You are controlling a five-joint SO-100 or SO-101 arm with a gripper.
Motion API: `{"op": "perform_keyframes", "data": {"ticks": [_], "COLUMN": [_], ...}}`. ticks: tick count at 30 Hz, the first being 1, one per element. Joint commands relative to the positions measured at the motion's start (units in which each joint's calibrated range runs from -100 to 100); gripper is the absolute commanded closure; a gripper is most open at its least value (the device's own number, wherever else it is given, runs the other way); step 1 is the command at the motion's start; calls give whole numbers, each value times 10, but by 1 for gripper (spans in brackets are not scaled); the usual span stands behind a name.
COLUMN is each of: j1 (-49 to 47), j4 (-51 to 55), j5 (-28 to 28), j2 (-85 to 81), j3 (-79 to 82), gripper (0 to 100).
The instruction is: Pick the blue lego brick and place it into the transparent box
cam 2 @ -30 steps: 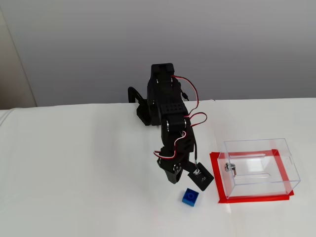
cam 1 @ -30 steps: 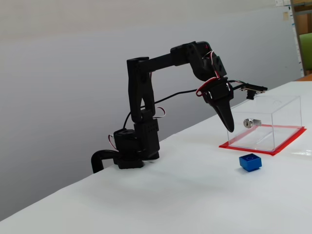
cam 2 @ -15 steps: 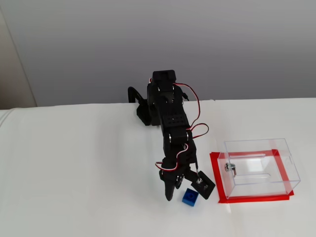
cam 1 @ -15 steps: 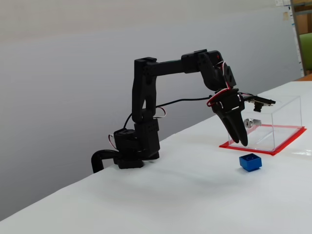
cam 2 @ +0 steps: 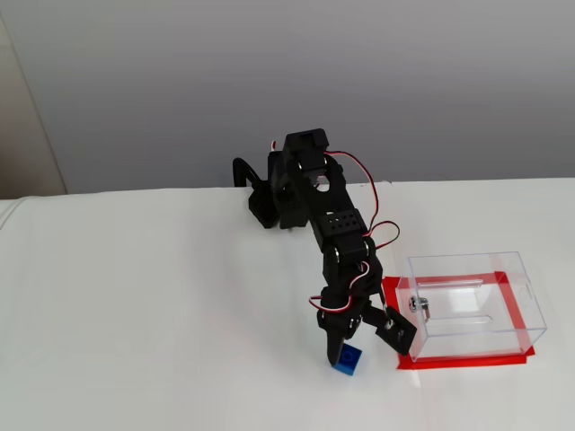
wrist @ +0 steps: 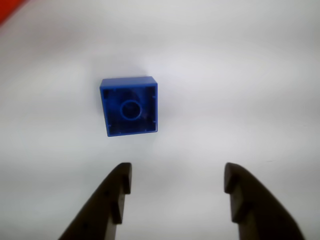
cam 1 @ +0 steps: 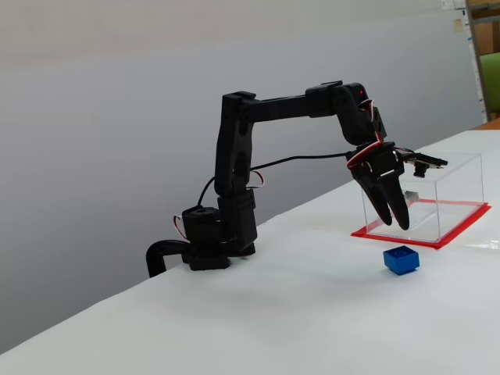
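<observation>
Two dark fingers point(wrist: 112, 200) of the hand point(wrist: 177, 177) stand spread apart with nothing between them, pointing down above the white worktop point(cam 1: 312, 328). Just beyond the fingertips in the wrist view lies the blue lego brick point(wrist: 130, 106), resting on the worktop and untouched. In both fixed views the hand point(cam 1: 394, 221) hangs over the brick point(cam 1: 401, 259), near the transparent box point(cam 2: 472, 301), which stands on its red base point(cam 2: 395, 355) beside the brick.

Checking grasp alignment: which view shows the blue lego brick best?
The wrist view: the blue lego brick sits left of centre, unobstructed ahead of the open gripper. One fixed view shows it small; in the other the gripper partly hides it.
</observation>
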Motion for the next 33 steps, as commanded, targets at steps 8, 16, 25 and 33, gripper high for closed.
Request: {"op": "perform_keyframes", "data": {"ticks": [8, 16, 25, 33], "j1": [-11, -39, -44, -47], "j4": [-2, -5, -5, -6], "j5": [-28, -29, -29, -29], "j2": [18, 21, 56, 78], "j3": [-21, -21, -29, -34], "gripper": [69, 68, 68, 68]}}
